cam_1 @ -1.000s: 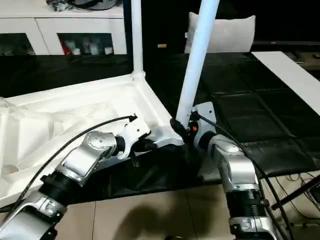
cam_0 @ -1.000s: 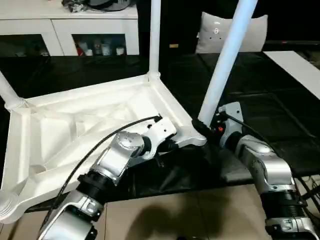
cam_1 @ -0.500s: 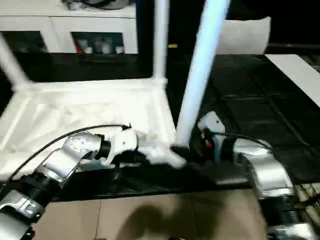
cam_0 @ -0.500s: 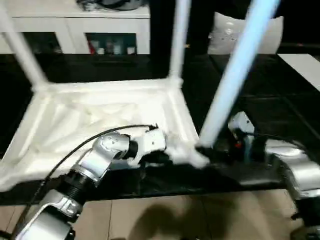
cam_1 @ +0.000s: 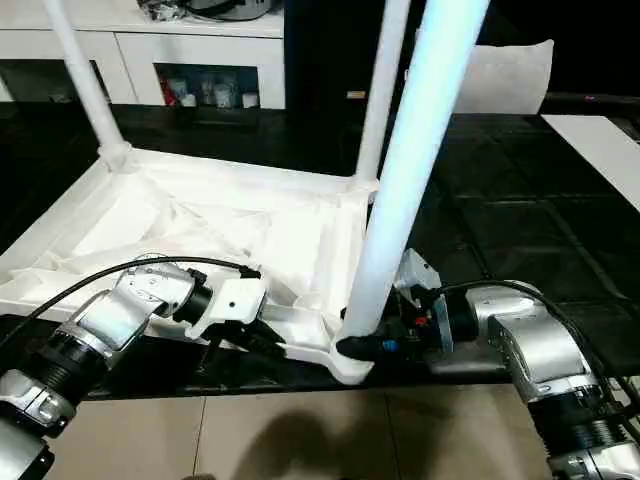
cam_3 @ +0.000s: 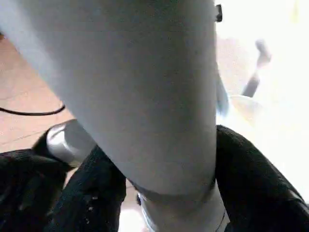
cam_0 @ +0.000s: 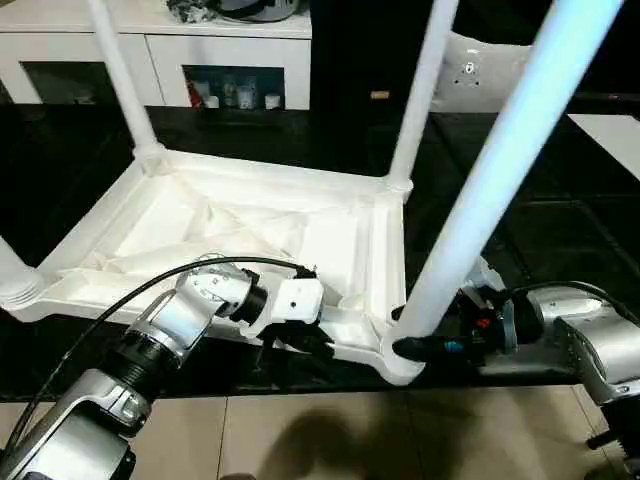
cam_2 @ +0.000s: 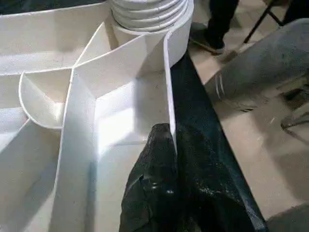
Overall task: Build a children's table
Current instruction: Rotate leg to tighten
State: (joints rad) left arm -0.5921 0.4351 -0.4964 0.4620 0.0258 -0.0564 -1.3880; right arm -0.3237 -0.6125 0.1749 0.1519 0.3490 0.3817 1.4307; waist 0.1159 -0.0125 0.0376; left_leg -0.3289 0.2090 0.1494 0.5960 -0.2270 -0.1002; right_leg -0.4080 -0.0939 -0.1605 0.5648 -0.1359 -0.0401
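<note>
The children's table lies upside down: its white ribbed tabletop (cam_0: 230, 215) rests on the black work table (cam_0: 560, 220). Legs stand up from its far-left corner (cam_0: 120, 70), far-right corner (cam_0: 420, 90) and near-right corner (cam_0: 490, 190). A fourth leg (cam_0: 8, 262) shows at the near-left corner. My left gripper (cam_0: 305, 342) is shut on the thin near rim wall (cam_2: 169, 96), close to the near-right socket (cam_2: 149, 14). At the foot of the near-right leg (cam_3: 145, 96), my right gripper (cam_0: 410, 347) has its black fingers (cam_3: 91, 198) pressed on both sides.
The near-right corner of the tabletop sits close to the work table's front edge, with beige floor (cam_0: 300, 440) below. A white cabinet (cam_0: 200, 40) and a white cushion (cam_0: 480, 70) stand behind. A person's dark trouser leg and shoe (cam_2: 217, 24) are on the floor nearby.
The camera has swung and tilted. The tabletop's near-right corner has come closer to the work table's front edge. My right forearm now lies lower and more level. Both grippers have moved, keeping their holds on the table.
</note>
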